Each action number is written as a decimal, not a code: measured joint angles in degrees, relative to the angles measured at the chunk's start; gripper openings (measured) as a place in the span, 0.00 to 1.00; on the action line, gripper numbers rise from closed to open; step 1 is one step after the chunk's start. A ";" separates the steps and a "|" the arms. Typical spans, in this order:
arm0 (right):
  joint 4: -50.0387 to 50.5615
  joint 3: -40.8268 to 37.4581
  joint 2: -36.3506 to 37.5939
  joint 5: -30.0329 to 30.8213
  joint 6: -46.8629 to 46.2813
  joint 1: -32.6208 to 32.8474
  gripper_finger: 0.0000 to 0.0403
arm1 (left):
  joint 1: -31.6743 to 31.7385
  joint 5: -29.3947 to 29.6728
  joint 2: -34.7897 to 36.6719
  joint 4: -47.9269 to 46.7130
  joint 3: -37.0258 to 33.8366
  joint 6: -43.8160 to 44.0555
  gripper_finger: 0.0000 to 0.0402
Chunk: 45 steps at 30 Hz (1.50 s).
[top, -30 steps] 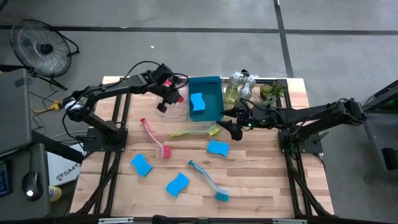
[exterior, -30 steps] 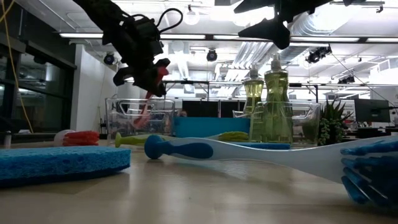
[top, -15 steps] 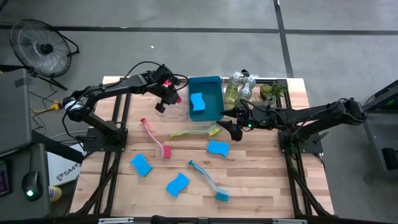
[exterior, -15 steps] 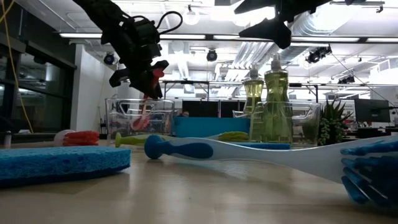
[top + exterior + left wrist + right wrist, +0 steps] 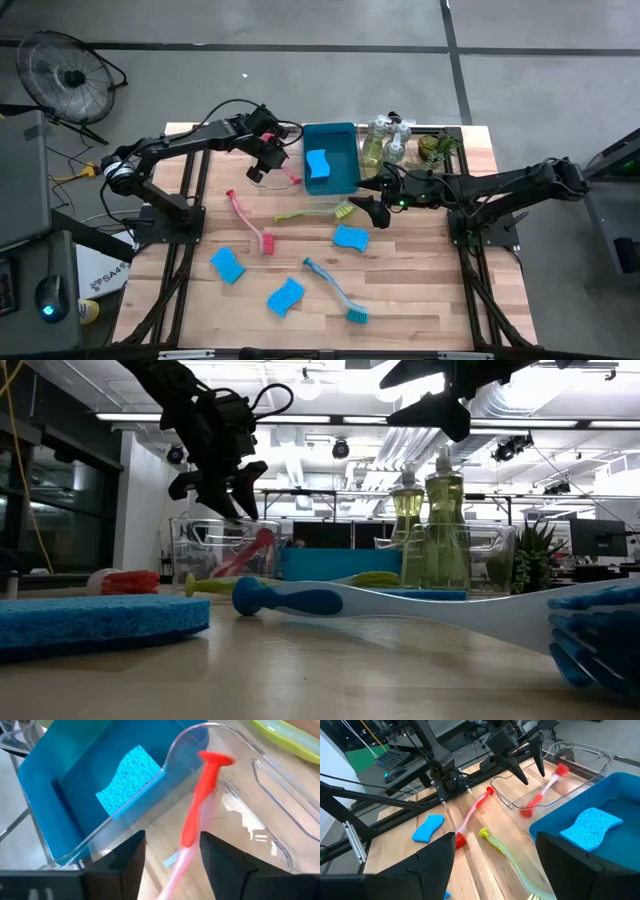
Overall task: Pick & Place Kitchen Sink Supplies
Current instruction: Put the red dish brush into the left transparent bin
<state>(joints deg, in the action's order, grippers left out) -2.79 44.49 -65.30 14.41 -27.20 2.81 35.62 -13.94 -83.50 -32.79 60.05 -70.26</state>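
Note:
My left gripper (image 5: 270, 158) hovers open above the clear tray (image 5: 262, 180) at the table's far side. A red-pink dish brush (image 5: 542, 795) lies slanting inside that tray, below the spread fingers and apart from them; it looks blurred. In the low view the brush (image 5: 250, 550) leans up from the tray floor. My right gripper (image 5: 375, 207) hangs open and empty near the blue bin (image 5: 345, 180), which holds a blue sponge (image 5: 318, 165).
On the table lie a second pink brush (image 5: 250, 215), a yellow-green brush (image 5: 315, 212), a teal brush (image 5: 335, 290) and three blue sponges (image 5: 350, 238) (image 5: 228, 265) (image 5: 285, 297). Pump bottles (image 5: 375, 145) and a small plant (image 5: 435, 148) stand at the far right.
My left gripper has opened and let go of the red-pink brush. The brush hung below the fingers before; it has dropped into the clear tray and lies slanting there. The gripper has stayed above the tray.

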 joint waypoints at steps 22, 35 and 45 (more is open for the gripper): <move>0.44 0.00 0.00 -0.02 0.12 0.00 0.67 | 0.00 1.68 6.57 -2.30 0.00 4.88 0.50; 0.48 0.00 0.00 0.20 0.17 0.00 0.67 | -0.02 -4.54 15.90 -12.77 0.00 14.10 0.50; 1.03 0.00 0.00 0.24 0.20 0.00 0.67 | -3.00 -10.90 20.91 -22.81 0.00 13.81 0.50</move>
<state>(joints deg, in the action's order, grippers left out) -1.76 44.49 -65.30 14.66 -27.00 2.81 32.62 -24.83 -62.60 -55.60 60.05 -56.45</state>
